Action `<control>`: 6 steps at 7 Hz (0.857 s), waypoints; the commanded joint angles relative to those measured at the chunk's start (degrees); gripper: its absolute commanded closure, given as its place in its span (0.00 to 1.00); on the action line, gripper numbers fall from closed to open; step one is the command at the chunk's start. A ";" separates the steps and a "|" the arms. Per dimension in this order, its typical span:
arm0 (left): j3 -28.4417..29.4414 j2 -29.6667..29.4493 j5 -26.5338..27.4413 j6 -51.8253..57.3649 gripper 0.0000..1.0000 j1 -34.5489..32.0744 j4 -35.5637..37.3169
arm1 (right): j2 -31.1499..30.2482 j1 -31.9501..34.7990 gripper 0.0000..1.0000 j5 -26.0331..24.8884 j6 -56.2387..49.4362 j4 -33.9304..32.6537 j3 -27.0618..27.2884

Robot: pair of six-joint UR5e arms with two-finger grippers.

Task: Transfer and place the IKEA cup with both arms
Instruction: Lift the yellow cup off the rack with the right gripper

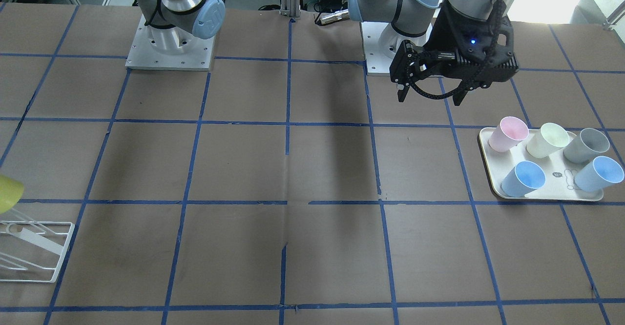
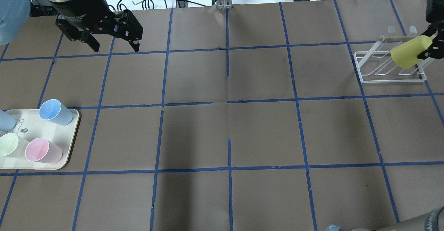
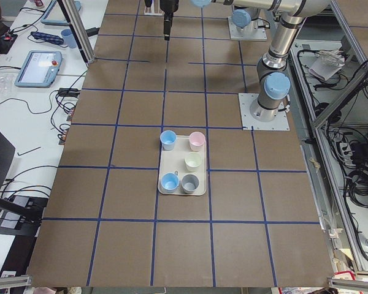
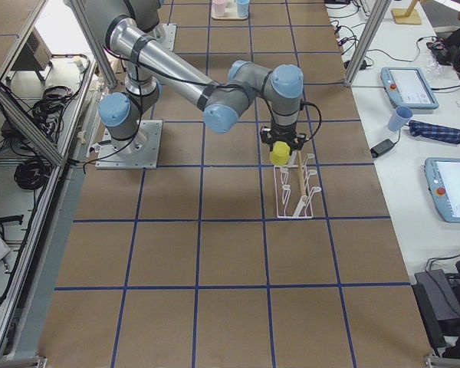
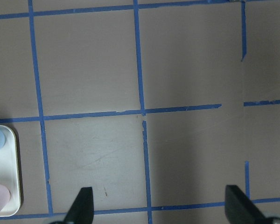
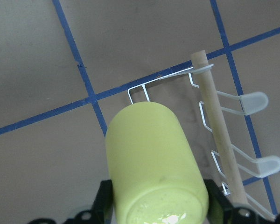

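The bright yellow tapered plastic cup [image 6: 154, 158] sits between the jaws of the right gripper [image 6: 159, 203], which are closed on its narrow base end. The cup is held upside down, with its closed base toward the wrist and its mouth pointing away. A white wire rack with a wooden dowel [image 6: 219, 135] stands on the counter just beside and below these jaws. The rack's pegs are near the cup, but whether they touch it cannot be made out.

The left gripper [image 2: 115, 47] hangs above the brown paper-covered counter [image 1: 244, 169] with its jaws spread wide and nothing between them. It is well apart from the cup, and a cream tray [image 1: 483, 154] of pastel cups lies off to one side below it.

The cup looks light and hollow, so its weight should matter little. Its wall is smooth and glossy and it tapers, so a pinch on the slope may let it creep toward the narrow end. The plastic is probably stiff near the base and more yielding at the open rim, and it is unlikely to break if dropped. A second hold would best go across the middle of the wall, nearer the mouth. That keeps it clear of the right jaws, and moderate pressure there should avoid ovalling the rim.
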 commanded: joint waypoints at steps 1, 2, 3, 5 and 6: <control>0.04 0.14 -0.22 0.00 0.00 0.10 0.03 | -5.39 0.00 0.47 -2.92 0.05 4.87 -0.25; 0.04 0.22 -0.66 0.00 0.00 0.10 0.03 | -8.29 0.00 0.48 -3.63 0.13 8.39 -1.73; -0.04 0.31 -3.10 0.00 0.00 0.10 0.12 | -9.10 0.00 0.47 -3.81 0.31 13.82 -4.18; -0.13 0.40 -3.13 0.00 0.00 0.45 0.03 | -10.07 0.18 0.48 -0.24 0.31 19.90 -5.43; -0.22 0.49 -3.30 0.00 0.00 0.97 -0.06 | -11.29 0.18 0.48 4.67 0.31 22.89 -5.26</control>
